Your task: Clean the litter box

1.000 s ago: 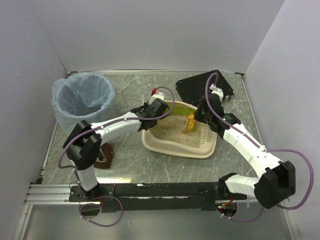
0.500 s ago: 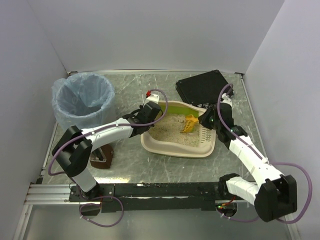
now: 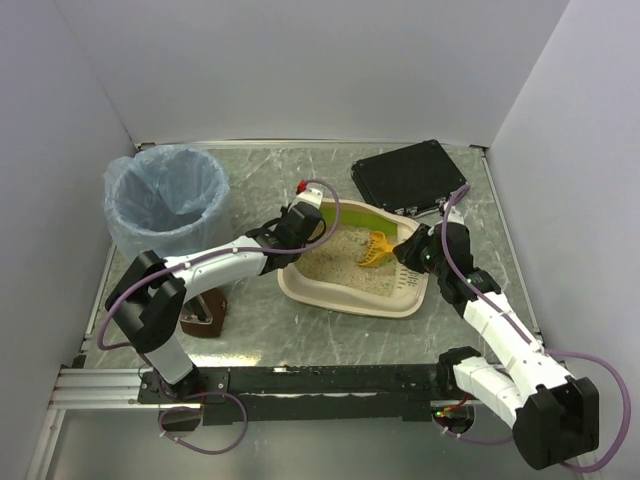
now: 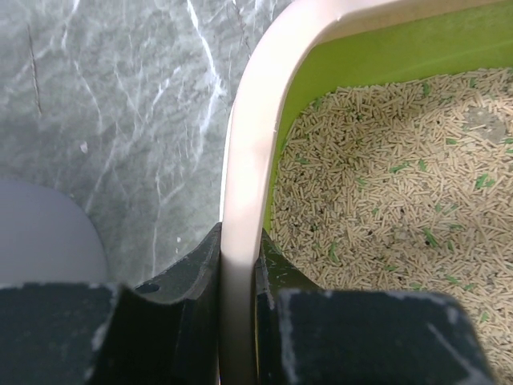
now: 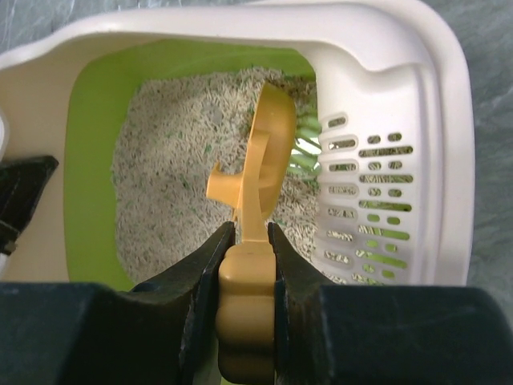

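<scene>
Scoop: orange slotted scoop (image 5: 268, 144) stood edge-on over the litter (image 4: 385, 200) near the grille end; any load could not be told.
Right gripper: (image 5: 247, 241) was clamped on the scoop handle; its wrist had swung from beside the black case (image 3: 405, 175) to the box's right end.
Left gripper: (image 4: 239, 249) was pinched on the beige rim.
Litter box: (image 3: 345, 300) sat mid-table, nudged slightly toward the bin (image 3: 130, 220).
Implication: scooping judged under way, nothing yet carried to the bin.

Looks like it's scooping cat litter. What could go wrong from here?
The right gripper pinches only the end of the yellow scoop; digging into the litter could twist it loose. The left gripper clamps just one rim of the litter box, so the tray might tip or slide. The bin stands close by, but litter could spill on the way.
</scene>
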Controlling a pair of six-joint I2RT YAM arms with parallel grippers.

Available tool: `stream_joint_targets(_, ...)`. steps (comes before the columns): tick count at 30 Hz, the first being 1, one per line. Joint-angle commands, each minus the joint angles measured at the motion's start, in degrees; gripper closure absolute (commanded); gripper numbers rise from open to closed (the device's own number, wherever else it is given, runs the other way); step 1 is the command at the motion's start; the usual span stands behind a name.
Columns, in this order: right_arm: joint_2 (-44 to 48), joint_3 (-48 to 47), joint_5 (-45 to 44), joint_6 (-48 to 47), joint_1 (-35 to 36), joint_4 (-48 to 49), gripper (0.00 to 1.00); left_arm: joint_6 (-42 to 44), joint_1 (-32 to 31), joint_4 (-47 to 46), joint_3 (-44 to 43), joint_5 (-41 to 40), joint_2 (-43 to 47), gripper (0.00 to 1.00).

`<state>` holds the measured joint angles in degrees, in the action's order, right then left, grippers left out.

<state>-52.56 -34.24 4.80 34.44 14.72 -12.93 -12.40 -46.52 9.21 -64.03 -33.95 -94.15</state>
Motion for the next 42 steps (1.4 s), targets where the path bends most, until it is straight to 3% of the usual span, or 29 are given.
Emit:
stream_joint_targets(1, -0.4, 0.8, 1.8, -1.1, 0.1, -9.1, 1.0, 3.9, -0.5, -19.4, -5.5, -3.9, 3.1, 0.99)
stream_joint_targets(11, -3.9, -0.7, 11.1, -4.1, -4.3, -7.6, 1.0, 8.4, -0.5, -27.1, -3.6, -1.2, 6.3, 0.99)
stream_joint_targets(15, -4.4, 3.6, 14.1, 2.5, -4.3, 3.1, 1.0, 10.3, -0.8, -28.3, -5.4, -0.4, 7.0, 0.99)
stream_joint_targets(22, -0.8, 13.2, 7.2, 7.7, -4.3, 14.3, 1.0, 15.9, -3.0, -26.5, -11.4, -5.6, 6.4, 0.99)
stream_joint_targets(24, -2.3, 13.5, 9.6, 8.0, -4.3, 15.7, 1.0, 15.3, -3.0, -22.6, -13.5, -5.8, 5.6, 0.99)
stream_joint_targets(28, -7.1, 15.5, 16.3, 11.1, -4.3, 24.5, 1.0, 17.4, -3.4, -28.4, -10.6, -1.4, 8.5, 0.99)
stream_joint_targets(31, -10.9, 15.4, 21.5, 11.5, -4.3, 30.3, 1.0, 15.8, -3.5, -26.1, -12.5, 0.7, 9.0, 0.99)
stream_joint_targets(42, -17.1, 14.9, 18.2, 16.4, -2.8, 45.5, 1.0, 13.3, -4.2, -22.8, -14.5, 3.1, 7.1, 0.99)
